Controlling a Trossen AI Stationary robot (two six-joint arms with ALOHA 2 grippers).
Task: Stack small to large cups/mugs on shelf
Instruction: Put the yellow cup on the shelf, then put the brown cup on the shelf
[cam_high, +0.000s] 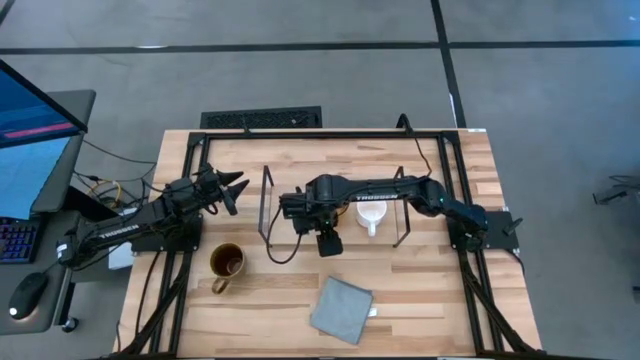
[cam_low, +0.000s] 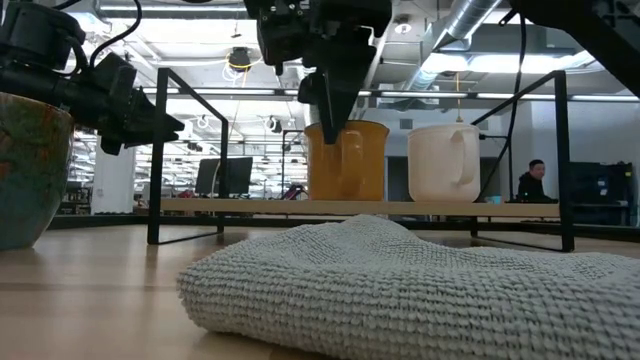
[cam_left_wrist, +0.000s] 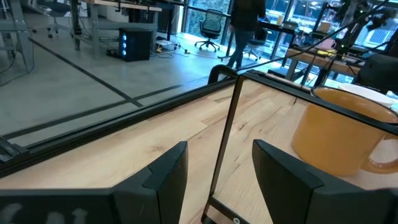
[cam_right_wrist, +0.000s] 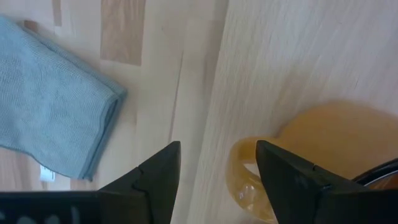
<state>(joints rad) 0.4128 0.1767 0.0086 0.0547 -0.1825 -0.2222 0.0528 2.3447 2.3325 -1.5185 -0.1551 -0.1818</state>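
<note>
on shelf (cam_high: 380, 232): white mug (cam_high: 371, 215), amber mug (cam_low: 345, 160) alongside, placed in size order. right gripper (cam_right_wrist: 217, 171) above amber's handle, fingers apart, mug unheld. tan mug (cam_high: 226, 263) on tabletop, unshelved. left gripper (cam_left_wrist: 217, 180) parted, waiting beside shelf's end.

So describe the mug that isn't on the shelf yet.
On the table, look left of the shelf and its wire frame, near the front edge. There stands the brown mug, left of the grey cloth. Unlike the amber and white mugs, it is dark inside.
</note>
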